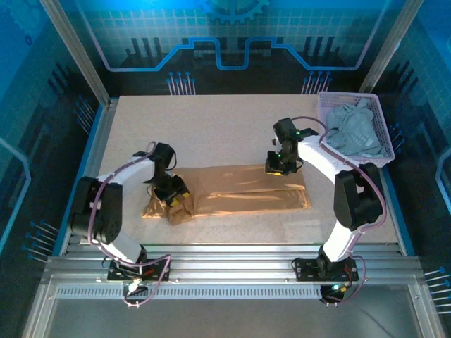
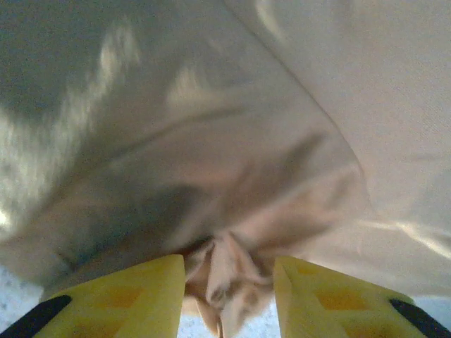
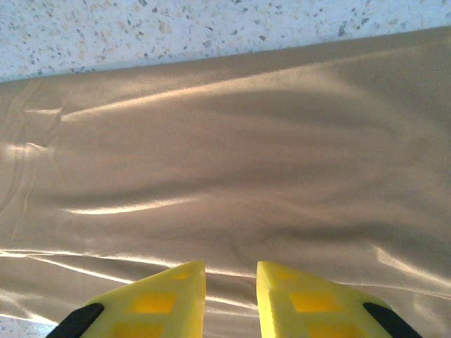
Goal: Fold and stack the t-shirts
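Note:
The tan t-shirt (image 1: 246, 189) lies folded into a long band across the table's near middle, its left end bunched up. My left gripper (image 1: 176, 197) sits at that bunched end. In the left wrist view its fingers stand apart, and a wad of tan cloth (image 2: 225, 271) hangs loosely between them, so my left gripper (image 2: 229, 282) is open. My right gripper (image 1: 280, 167) is low over the band's far edge, right of centre. Its jaws (image 3: 231, 278) are a little apart over smooth tan cloth (image 3: 225, 141), clamping nothing. The pale grey-blue t-shirt (image 1: 352, 130) lies crumpled in the basket.
The lavender mesh basket (image 1: 381, 120) stands at the table's far right corner. Bare speckled tabletop (image 1: 211, 127) stretches beyond the tan shirt and shows above the cloth in the right wrist view (image 3: 211, 28). Metal frame rails run along the near edge (image 1: 225, 257).

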Available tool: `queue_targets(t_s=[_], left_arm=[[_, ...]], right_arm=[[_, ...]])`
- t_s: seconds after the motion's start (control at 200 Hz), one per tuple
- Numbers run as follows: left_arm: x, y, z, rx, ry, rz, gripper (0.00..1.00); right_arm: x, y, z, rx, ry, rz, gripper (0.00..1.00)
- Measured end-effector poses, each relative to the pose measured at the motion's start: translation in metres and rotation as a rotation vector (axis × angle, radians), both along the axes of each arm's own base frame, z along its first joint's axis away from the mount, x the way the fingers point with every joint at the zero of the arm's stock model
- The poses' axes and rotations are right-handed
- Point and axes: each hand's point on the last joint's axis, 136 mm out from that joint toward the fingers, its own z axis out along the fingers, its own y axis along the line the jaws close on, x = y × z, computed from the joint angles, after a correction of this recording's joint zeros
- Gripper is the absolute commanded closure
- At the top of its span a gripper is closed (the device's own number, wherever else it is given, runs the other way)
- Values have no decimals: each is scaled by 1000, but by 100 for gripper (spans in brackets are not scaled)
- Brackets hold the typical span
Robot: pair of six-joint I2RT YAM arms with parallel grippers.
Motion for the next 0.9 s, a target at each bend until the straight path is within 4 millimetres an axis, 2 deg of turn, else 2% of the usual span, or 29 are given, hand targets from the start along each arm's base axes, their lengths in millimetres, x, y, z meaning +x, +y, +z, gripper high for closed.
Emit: queue_targets(t_s=[0.135, 0.27, 0.455, 0.61, 0.685, 0.75, 0.81, 0.9], left_arm=[[-10, -9, -6, 8, 5, -61, 63], [-45, -19, -13, -1, 56, -119, 64], [-79, -25, -9, -44, 111, -152, 66], [-92, -33, -3, -103, 148, -156, 67], [-91, -34, 6, -115, 132, -161, 65], [-81, -29, 19, -108, 85, -149, 61], [-64, -17, 34, -86, 11, -102, 61], [-35, 14, 54, -38, -106, 13, 65]], right_arm=[[-1, 0, 4, 4, -10, 0, 73], [-3, -1, 3, 3, -8, 0, 74], [-3, -1, 3, 5, -9, 0, 74], [-3, 0, 3, 7, -8, 1, 74], [-3, 0, 3, 7, -8, 1, 74], [-3, 0, 3, 8, -8, 1, 74], [-3, 1, 3, 12, -7, 2, 74], [-1, 5, 5, 38, -14, 7, 74]])
